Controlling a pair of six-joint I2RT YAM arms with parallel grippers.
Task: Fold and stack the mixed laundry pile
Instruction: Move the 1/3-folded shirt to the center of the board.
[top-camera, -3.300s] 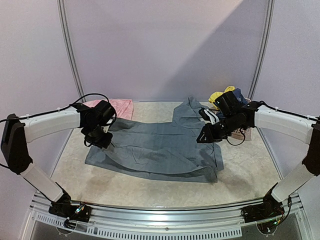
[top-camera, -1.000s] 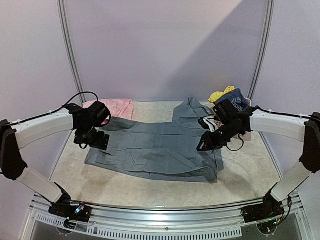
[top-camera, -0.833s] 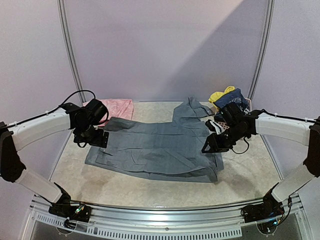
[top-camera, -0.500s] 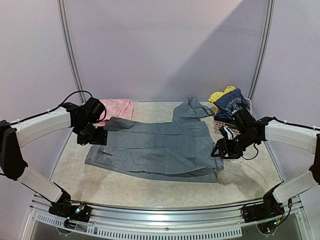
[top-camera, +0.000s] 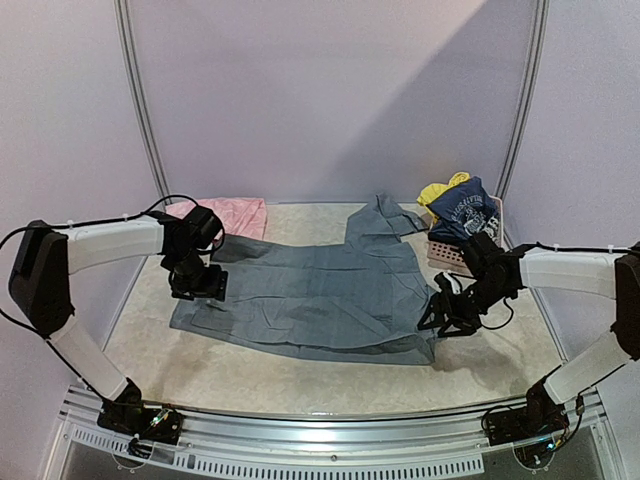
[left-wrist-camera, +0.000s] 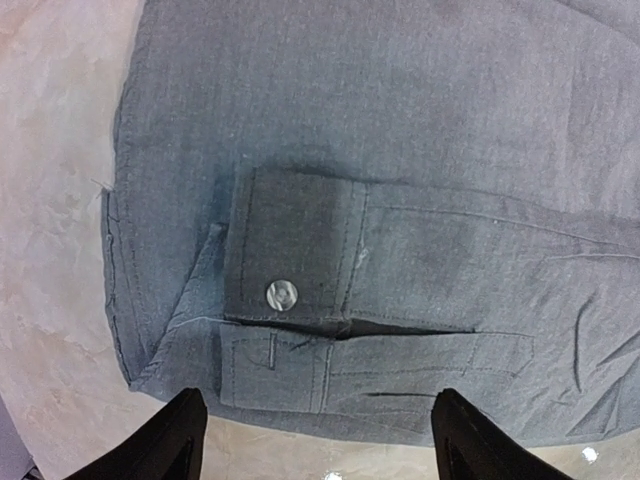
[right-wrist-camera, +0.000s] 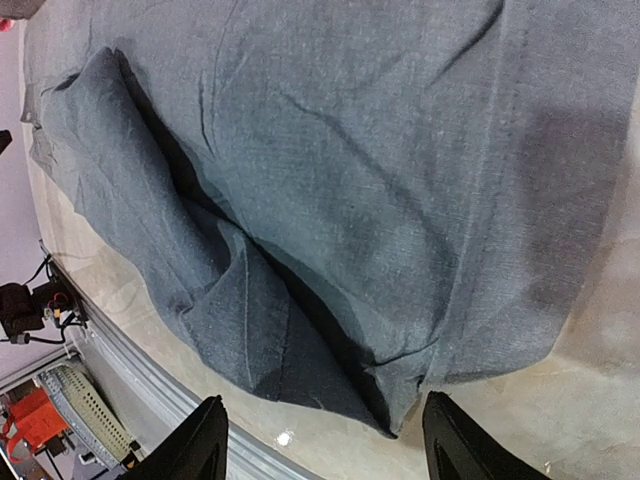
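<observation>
Grey collared button shirt (top-camera: 320, 295) lies spread flat across the middle of the tabletop (top-camera: 300, 375). The rest of the laundry, a navy top (top-camera: 462, 212) and a yellow piece (top-camera: 440, 190), is heaped in the pink basket (top-camera: 470, 258) at the back right.

My worry is layers. On the left, a sleeve is folded onto the body, with its buttoned cuff (left-wrist-camera: 290, 255) lying just inside the shirt's edge. If I close there I may catch only the cuff, or the cuff plus the panel under it, and the lift would pull the fold apart. On the right, the bottom corner (right-wrist-camera: 390, 400) is doubled over with a loose flap beside it. A shallow bite would take only the top ply and drag the rest into a wrinkle. Uneven lifts by the two arms would skew the whole garment.

The left pincer (left-wrist-camera: 322, 435) hangs over the shirt's left edge, fingers wide apart with nothing between them, and the cuff sits just ahead of the tips. The right pincer (right-wrist-camera: 325, 440) is likewise spread and empty, low beside the shirt's right bottom corner, which lies just in front of the gap. I cannot tell whether either one touches the cloth.
</observation>
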